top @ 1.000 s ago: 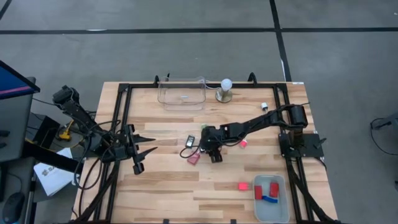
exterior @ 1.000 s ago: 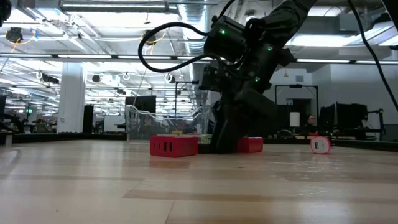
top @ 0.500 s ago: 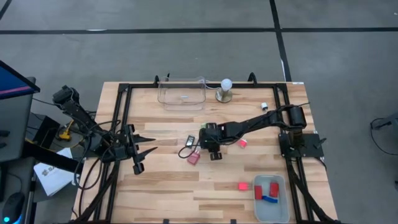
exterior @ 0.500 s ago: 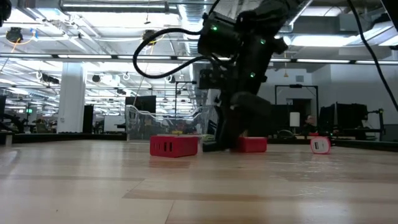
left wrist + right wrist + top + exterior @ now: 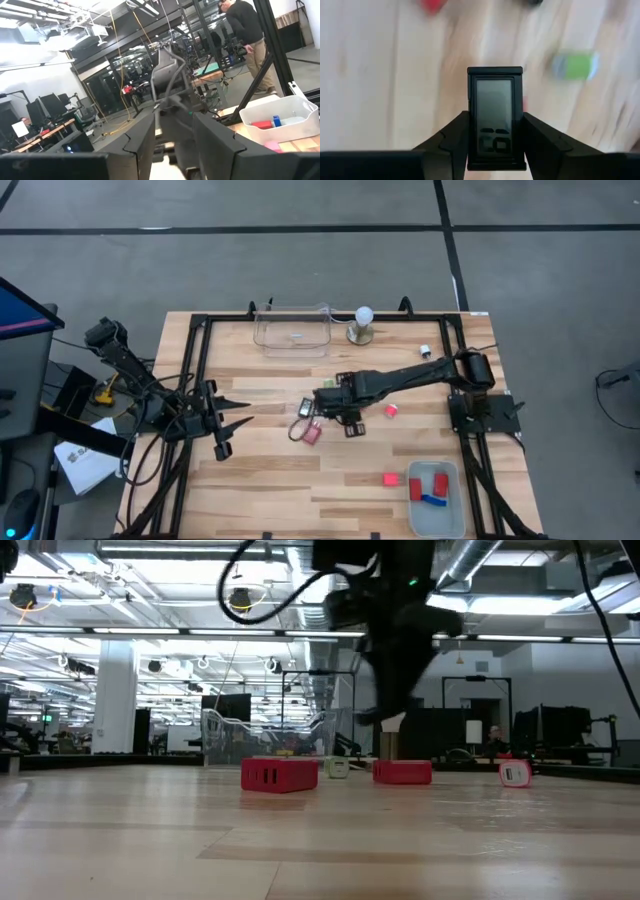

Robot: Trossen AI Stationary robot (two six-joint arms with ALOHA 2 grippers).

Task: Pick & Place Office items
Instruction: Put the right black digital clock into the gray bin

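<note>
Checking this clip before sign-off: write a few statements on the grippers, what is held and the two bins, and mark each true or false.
1. The right gripper is shut on a black-framed item with a grey screen. True.
2. The left gripper holds a red block. False: it waits, open and empty, over the table's left side.
3. The grey bin at the table's near right corner holds red pieces and a blue one. True.
4. The white ball on a metal base sits inside the clear bin. False: it stands on the table beside that bin.
</note>
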